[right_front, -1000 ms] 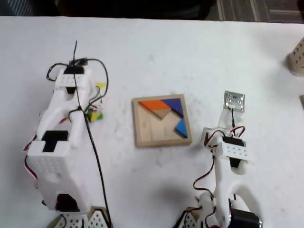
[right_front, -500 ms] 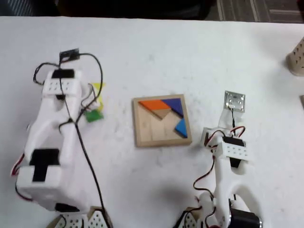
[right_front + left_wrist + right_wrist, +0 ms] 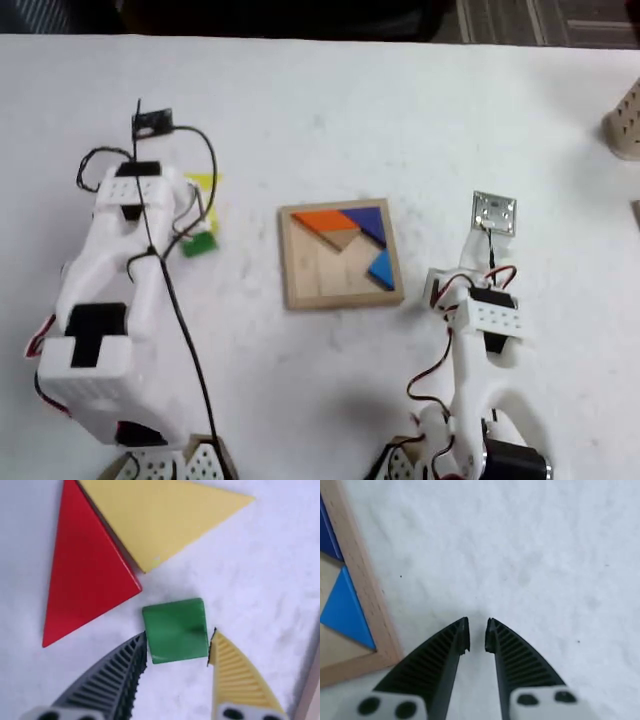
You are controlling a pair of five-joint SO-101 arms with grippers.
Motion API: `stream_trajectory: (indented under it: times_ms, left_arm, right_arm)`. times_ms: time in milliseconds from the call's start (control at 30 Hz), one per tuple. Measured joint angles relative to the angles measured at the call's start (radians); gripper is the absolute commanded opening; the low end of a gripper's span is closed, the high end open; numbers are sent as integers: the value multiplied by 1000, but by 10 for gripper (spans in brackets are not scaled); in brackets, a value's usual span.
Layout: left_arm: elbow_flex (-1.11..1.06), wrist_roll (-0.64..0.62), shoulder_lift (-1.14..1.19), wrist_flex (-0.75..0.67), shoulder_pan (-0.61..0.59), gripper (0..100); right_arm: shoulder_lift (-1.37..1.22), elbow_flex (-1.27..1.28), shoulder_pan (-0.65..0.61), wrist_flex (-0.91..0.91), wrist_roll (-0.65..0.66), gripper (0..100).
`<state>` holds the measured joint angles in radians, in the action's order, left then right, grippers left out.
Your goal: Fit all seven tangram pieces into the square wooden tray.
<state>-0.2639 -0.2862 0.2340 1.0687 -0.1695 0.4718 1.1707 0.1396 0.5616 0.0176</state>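
View from above of a white surface (image 3: 300, 100) with two white robot arms. The square wooden tray (image 3: 340, 298) lies between them, flat on the surface. In it are an orange piece (image 3: 322, 219) and a dark blue piece (image 3: 370, 222) along its far edge, and a light blue triangle (image 3: 380, 268) by the side nearest the right arm.

The left tool (image 3: 176, 647) has one grey and one yellow finger on either side of a green square (image 3: 175, 622). They seem to pinch its edges, though contact is hard to confirm. The square lies on the surface, well left of the tray. Just beyond it a red triangle (image 3: 85, 575) and a yellow triangle (image 3: 160, 515) lie edge to edge.

The right tool (image 3: 477, 632) is pressed nearly together, holding nothing, just beside the tray's corner.
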Motion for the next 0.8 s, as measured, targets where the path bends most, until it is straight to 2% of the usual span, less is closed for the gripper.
stream_trajectory:
  times_ms: [100, 233, 800]
  left_arm:
    - [35, 0, 38, 12, -18, 356]
    - [46, -2, 89, 14, -26, 352]
    - [172, -28, 209, 87, -20, 136]
  right_arm:
    - [0, 0, 0, 0, 0, 61]
    - [0, 0, 0, 0, 0, 61]
    - [0, 0, 0, 0, 0, 62]
